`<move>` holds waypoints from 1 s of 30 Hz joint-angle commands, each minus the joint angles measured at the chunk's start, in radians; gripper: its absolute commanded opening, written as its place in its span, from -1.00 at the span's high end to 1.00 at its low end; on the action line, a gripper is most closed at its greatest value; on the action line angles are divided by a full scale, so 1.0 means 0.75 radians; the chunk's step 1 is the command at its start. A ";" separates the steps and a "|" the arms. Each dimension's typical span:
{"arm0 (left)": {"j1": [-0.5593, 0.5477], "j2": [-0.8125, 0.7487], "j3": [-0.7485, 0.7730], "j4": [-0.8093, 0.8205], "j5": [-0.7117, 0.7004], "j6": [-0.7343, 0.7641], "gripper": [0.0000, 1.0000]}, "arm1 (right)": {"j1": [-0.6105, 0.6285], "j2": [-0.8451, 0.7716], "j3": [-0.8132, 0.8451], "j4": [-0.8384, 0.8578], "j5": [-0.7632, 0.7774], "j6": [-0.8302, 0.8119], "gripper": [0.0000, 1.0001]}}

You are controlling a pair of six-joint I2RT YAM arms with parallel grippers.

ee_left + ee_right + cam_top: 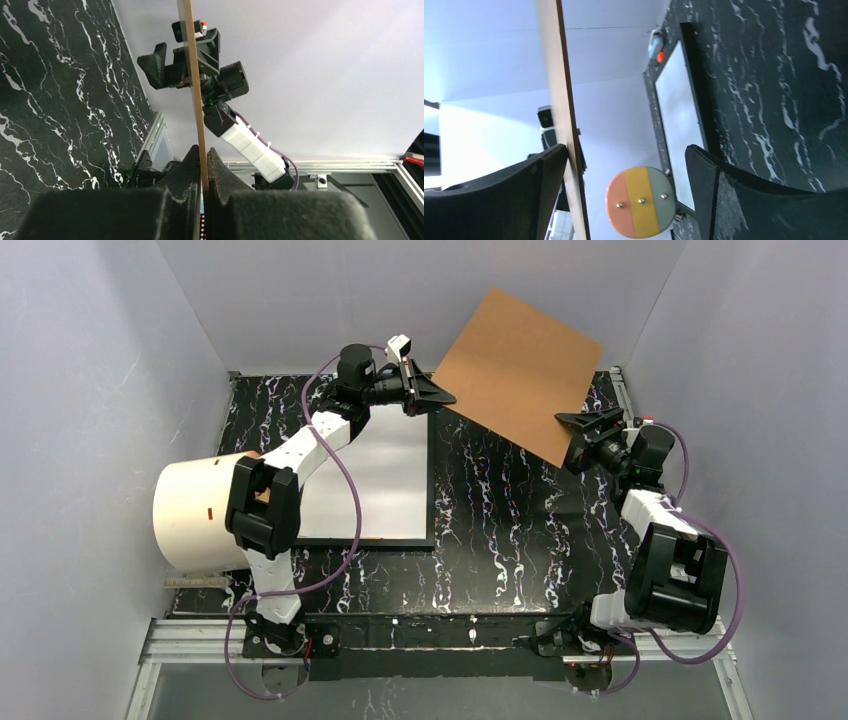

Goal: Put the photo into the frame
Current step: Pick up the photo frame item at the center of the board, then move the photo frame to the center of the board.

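The black frame (431,480) lies flat on the dark marble table, left of centre. Its inside looks plain white, and my left arm crosses it. It also shows in the right wrist view (694,75). The sunflower side of the photo shows in no view. A plain brown backing board (520,370) hangs tilted in the air at the back. My left gripper (445,398) is shut on its left corner, and the board's edge (192,75) runs up between the jaws (204,165). My right gripper (575,435) is open at the board's lower right corner, with the board's edge (556,75) against its left finger.
A large cream cylinder (190,512) stands at the table's left edge beside the frame. A round disc in orange, yellow and grey (641,202) shows between my right fingers. Grey walls close in on three sides. Metal rails (450,640) run along the near edge.
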 commanded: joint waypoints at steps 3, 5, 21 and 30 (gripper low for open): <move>0.003 -0.182 0.023 0.218 0.157 -0.051 1.00 | -0.001 0.105 0.107 0.382 0.031 0.157 -0.78; 0.010 -0.205 0.005 0.218 0.159 -0.048 1.00 | -0.001 0.138 0.140 0.455 0.057 0.192 -0.71; 0.073 -0.199 0.239 -1.317 -0.376 1.040 0.01 | 0.001 0.077 0.377 0.093 -0.001 -0.076 0.97; 0.128 -0.176 0.301 -1.791 -1.233 1.342 -0.97 | -0.005 -0.118 0.577 -0.509 0.188 -0.400 0.97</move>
